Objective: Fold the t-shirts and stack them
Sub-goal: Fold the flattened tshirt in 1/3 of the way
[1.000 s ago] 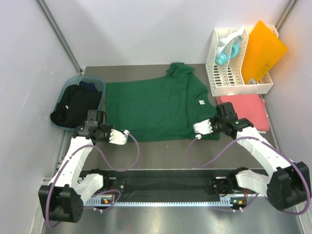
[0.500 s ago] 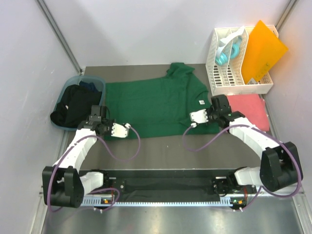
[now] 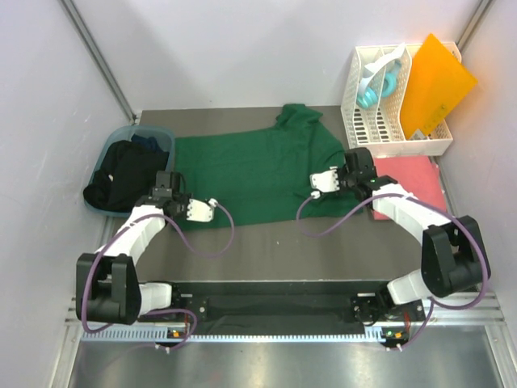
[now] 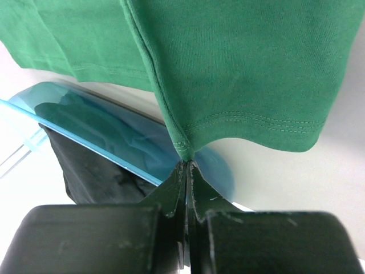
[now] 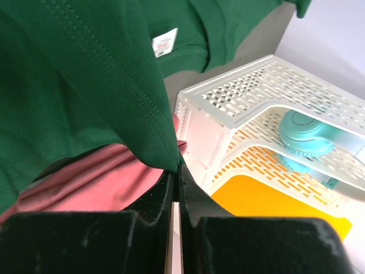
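As we looked down from above, the dark green t-shirt [image 3: 258, 170] lay spread across the middle of the table [image 3: 266, 250], collar and label toward the right. And there was the left gripper [image 4: 187, 166], jaws pressed tight together on the shirt's hem corner, right at the side seam. In the left wrist view we saw the stitched hem curving away from that pinch to the right. Over on the other side, the right gripper [image 5: 175, 170] was clamped just as narrow on a stitched edge of the same shirt, at the collar end, with green cloth draped above its fingers. Just beyond that grip we caught the coral pink t-shirt [image 3: 416, 182], lying flat on the table's right side. It lay just in front of the white slotted rack [image 3: 388, 121]. That rack held an orange sheet [image 3: 436, 81] and a teal object [image 3: 380, 85]. Far left, the blue basin [image 3: 121, 139] sat just beside the green shirt's edge, with dark shirts [image 3: 121, 178] heaped in it and spilling over its near rim.
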`<state>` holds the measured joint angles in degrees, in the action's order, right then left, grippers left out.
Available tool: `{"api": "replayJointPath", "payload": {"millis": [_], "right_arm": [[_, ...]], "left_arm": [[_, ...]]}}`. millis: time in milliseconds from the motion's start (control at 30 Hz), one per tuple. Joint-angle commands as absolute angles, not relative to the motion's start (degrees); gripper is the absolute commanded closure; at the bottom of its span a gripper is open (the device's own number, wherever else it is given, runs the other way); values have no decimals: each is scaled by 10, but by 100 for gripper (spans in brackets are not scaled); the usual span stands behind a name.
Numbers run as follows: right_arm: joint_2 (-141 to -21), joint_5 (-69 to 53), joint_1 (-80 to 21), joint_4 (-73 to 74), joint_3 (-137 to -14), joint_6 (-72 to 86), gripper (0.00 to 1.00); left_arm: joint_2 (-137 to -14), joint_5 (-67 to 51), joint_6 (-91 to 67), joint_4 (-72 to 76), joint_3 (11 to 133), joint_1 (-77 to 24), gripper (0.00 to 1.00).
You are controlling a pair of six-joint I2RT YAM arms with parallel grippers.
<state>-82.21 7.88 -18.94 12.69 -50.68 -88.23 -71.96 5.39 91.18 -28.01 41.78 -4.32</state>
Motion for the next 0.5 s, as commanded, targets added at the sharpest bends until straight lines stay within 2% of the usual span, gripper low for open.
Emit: {"api": "replayJointPath", "payload": {"millis": [0, 467], "right_arm": [[-838, 87, -185, 80, -548, -868, 100], [-889, 90, -189, 48, -584, -860, 100]], "left_arm": [[-730, 69, 898, -244, 420, -40, 100], [-767, 87, 882, -209, 417, -40, 100]]}}
